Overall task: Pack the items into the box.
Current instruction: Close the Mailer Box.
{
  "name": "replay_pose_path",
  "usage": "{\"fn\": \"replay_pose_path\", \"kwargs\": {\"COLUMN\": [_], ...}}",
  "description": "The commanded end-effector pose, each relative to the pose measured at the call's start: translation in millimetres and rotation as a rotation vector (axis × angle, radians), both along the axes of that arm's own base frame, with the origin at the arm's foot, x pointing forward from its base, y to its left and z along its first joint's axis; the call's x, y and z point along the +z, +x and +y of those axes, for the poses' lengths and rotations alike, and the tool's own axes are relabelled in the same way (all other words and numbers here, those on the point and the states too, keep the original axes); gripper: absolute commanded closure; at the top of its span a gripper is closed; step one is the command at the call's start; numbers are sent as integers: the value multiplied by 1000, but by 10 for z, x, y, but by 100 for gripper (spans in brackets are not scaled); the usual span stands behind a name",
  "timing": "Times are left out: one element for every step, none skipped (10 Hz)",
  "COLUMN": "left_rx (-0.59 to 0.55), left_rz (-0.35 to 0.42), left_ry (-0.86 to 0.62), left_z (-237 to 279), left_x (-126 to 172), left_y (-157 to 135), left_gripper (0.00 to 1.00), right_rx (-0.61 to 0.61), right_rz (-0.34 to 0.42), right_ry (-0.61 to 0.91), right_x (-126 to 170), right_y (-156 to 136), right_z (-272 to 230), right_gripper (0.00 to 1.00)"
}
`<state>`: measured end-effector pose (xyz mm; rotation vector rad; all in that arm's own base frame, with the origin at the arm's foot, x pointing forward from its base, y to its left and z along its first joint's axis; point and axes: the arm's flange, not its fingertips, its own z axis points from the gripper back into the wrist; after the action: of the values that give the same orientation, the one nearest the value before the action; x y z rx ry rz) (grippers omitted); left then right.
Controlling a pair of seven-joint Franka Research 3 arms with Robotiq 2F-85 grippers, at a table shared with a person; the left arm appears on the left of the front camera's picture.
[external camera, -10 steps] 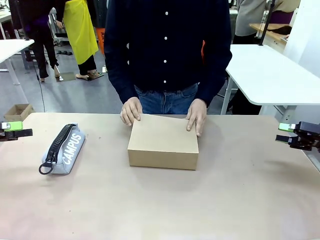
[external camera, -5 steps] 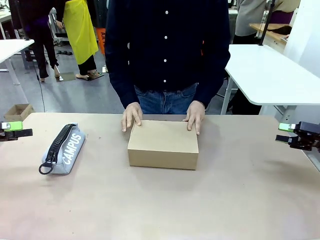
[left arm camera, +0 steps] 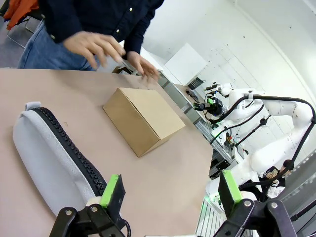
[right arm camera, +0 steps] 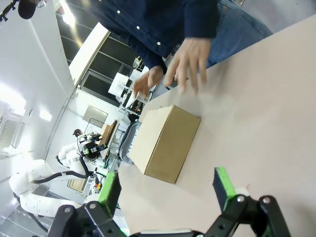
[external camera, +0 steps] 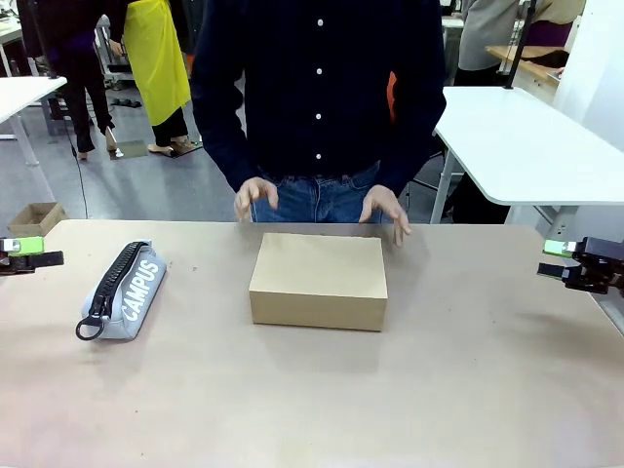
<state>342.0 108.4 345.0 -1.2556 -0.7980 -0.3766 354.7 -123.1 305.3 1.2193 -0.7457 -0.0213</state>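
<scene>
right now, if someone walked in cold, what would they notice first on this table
A closed brown cardboard box sits mid-table, and the person's two hands hover just above its far edge, not touching it. To the robot's left of the box lies a grey zipped CAMPUS pencil case. The left gripper and the right gripper wait open at opposite table edges, holding nothing.

Front view: fixed camera at the robot's side, looking across the table (external camera: 292,409) toward the person standing at the far edge.
Left wrist view: tilted, low over the table's left end, looking along its own fingers (left arm camera: 112,189).
Right wrist view: rolled, from the right end.
Shared: all three show the closed cardboard box (external camera: 319,281) (left arm camera: 143,117) (right arm camera: 165,142) mid-table.
</scene>
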Motion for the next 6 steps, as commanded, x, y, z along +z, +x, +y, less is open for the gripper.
{"fn": "replay_pose_path", "kwargs": {"left_rx": [-5, -5, -5, -5, -5, -5], "left_rz": [-18, -18, -18, -18, -18, -18], "left_ry": [5, 5, 5, 5, 5, 5], "left_z": [9, 9, 9, 9, 9, 9], "left_x": [9, 9, 9, 9, 9, 9], "left_y": [-20, -20, -20, -20, -20, -20], "left_gripper": [0, 0, 0, 0, 0, 0], "right_rx": [-1, -1, -1, -1, -1, -1], "right_rz": [-3, -3, -3, -3, -3, -3], "right_ry": [-22, -22, -22, -22, -22, -22], "right_x": [39, 39, 39, 39, 39, 39], "right_y": [11, 11, 11, 11, 11, 11], "right_z": [18, 18, 18, 18, 18, 18], "right_gripper": [0, 0, 0, 0, 0, 0]}}
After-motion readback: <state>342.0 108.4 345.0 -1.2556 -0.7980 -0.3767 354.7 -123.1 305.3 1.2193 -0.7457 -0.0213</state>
